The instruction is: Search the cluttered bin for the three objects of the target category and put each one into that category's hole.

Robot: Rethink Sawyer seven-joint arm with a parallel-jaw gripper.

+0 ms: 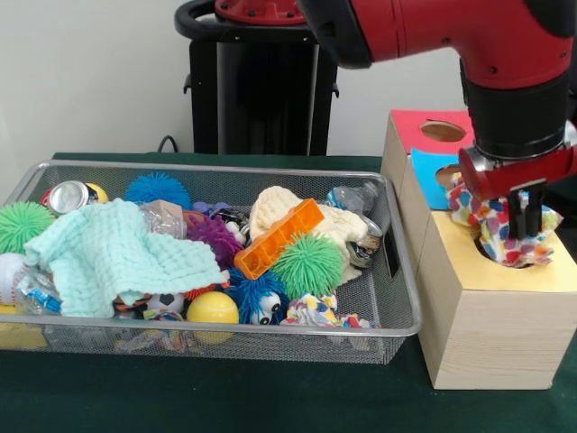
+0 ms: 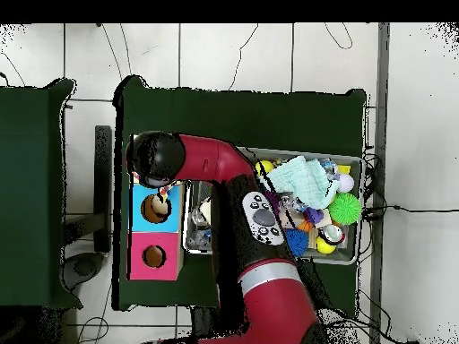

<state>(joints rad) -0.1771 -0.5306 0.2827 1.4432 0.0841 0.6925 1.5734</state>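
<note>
Over the yellow hole (image 1: 491, 253), the pincer (image 1: 525, 221) apparently grips patterned cloth (image 1: 491, 225).

A plain pale wall (image 1: 90, 72) fills the upper left of the front view, evenly lit. A dark green cloth covers the table (image 1: 225, 397) along the bottom of the frame. From overhead, the floor (image 2: 233, 54) is light tile with dark seams, and thin cables (image 2: 260, 45) trail across it at the top. A second green-covered table (image 2: 31, 188) stands at the left edge.
</note>
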